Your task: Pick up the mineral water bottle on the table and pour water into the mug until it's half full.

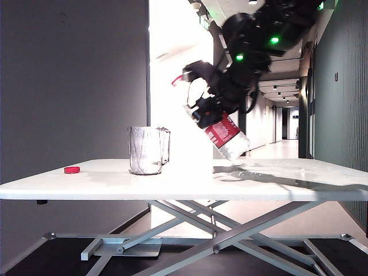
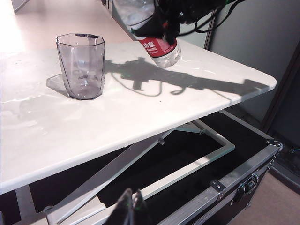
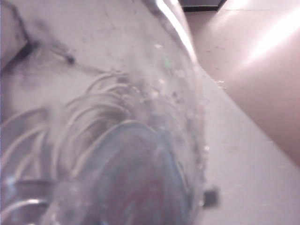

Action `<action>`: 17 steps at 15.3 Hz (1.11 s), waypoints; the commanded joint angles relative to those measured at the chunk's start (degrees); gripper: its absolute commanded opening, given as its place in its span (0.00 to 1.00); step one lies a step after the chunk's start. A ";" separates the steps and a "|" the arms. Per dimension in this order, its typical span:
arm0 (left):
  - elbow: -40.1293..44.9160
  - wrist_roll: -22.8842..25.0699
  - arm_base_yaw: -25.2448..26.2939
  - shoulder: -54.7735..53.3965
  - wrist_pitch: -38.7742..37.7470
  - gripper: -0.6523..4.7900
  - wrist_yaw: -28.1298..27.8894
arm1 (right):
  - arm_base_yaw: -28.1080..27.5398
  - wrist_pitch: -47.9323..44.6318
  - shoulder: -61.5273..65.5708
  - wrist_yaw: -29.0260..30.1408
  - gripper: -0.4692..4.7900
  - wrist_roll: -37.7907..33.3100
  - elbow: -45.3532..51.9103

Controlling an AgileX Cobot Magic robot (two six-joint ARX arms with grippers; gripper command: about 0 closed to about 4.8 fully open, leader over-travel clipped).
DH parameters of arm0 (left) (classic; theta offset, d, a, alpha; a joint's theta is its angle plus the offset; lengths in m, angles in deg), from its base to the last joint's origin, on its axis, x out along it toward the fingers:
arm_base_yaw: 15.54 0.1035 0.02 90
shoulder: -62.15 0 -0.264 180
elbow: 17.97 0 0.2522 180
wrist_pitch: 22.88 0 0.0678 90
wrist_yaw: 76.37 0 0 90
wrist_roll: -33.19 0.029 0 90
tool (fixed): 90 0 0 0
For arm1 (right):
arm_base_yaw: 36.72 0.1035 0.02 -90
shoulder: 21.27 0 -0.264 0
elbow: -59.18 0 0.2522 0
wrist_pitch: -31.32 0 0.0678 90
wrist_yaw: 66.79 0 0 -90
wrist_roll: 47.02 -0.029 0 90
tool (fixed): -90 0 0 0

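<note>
Exterior view shows your right claw (image 1: 214,109) holding the mineral water bottle (image 1: 225,133) tipped in the air beside the mug (image 1: 148,150) on the counter (image 1: 276,178), while your left claw (image 2: 132,202) is pinched shut down low outside that view, so next bring the bottle's mouth over the mug.

A wide white surface (image 1: 287,181) on grey scissor-cross legs carries the clear glass mug (image 1: 148,150) standing upright, with a small red cap (image 1: 72,169) lying well apart beside it.
</note>
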 commanded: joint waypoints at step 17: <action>-0.07 0.15 -0.07 -0.02 -0.37 0.11 0.20 | 4.94 -1.18 4.98 -20.61 0.37 31.87 -6.49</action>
